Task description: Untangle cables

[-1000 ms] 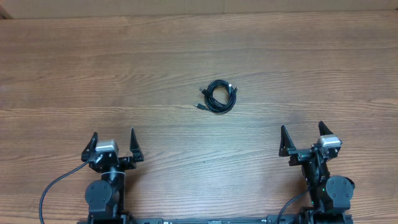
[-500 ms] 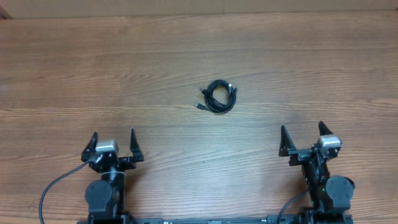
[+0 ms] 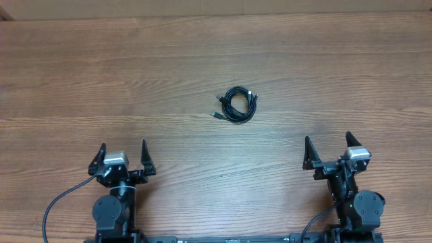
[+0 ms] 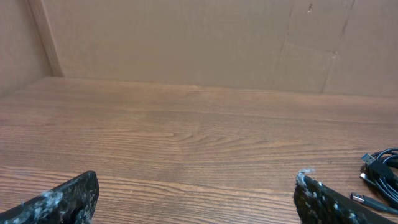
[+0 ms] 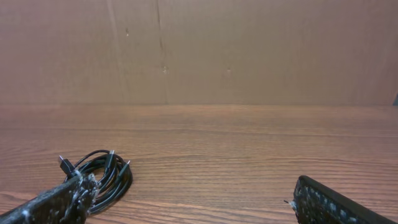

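The cables (image 3: 236,105) lie as one small black coiled bundle with small plug ends near the middle of the wooden table. The same cables (image 5: 99,177) show at the lower left of the right wrist view and the cables (image 4: 380,176) at the right edge of the left wrist view. My left gripper (image 3: 123,157) rests near the front left, open and empty. Over at the front right, my right gripper (image 3: 327,150) also stands open with nothing between its fingers. Both grippers are well short of the bundle.
A brown cardboard wall (image 4: 186,43) runs along the table's far side. Thin black cables (image 3: 57,202) trail from the arm bases at the table's front edge.
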Controlling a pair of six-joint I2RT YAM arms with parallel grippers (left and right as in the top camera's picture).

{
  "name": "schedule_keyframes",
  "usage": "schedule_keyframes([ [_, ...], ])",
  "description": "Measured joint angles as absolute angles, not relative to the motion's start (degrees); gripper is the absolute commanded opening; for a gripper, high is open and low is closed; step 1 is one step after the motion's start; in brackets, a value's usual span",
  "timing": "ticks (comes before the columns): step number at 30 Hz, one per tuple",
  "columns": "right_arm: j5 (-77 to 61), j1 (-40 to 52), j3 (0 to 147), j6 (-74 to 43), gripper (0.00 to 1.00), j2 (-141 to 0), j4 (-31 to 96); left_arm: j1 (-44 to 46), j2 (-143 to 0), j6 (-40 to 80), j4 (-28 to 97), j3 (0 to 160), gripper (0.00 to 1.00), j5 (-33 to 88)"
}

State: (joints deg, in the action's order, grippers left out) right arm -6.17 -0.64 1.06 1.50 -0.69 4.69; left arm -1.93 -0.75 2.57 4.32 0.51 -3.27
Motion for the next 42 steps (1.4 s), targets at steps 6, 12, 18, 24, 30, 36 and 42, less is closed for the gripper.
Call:
schedule_keyframes([
  [6, -6.2, -0.6, 1.1, 1.5, 1.0, -0.7, 4.7, -2.0, -0.8, 10.7, 2.9, 0.5, 1.0, 6.9],
  [12, -6.2, -0.6, 1.1, 1.5, 1.0, -0.7, 4.7, -2.0, -0.7, 24.4, -7.6, 0.5, 1.0, 23.1],
  [18, -6.2, -0.6, 1.1, 1.5, 1.0, -0.6, 4.6, -2.0, -0.7, 27.5, -17.2, 3.3, 1.0, 27.6],
  [24, -6.2, -0.6, 1.1, 1.5, 1.0, -0.6, 4.6, -2.0, -3.7, 23.6, -11.9, 17.7, 1.0, 26.5],
  [30, -6.2, -0.6, 1.1, 1.5, 1.0, -0.6, 4.6, -2.0, -15.2, 18.8, 5.0, 40.3, 1.0, 30.5],
  [36, -6.2, -0.6, 1.1, 1.5, 1.0, -0.6, 4.6, -2.0, -36.8, 12.0, 36.9, 68.8, 1.0, 39.7],
  [42, -6.2, -0.6, 1.1, 1.5, 1.0, -0.6, 4.6, -0.5, -58.9, 4.4, 69.8, 91.5, 1.0, 41.0],
])
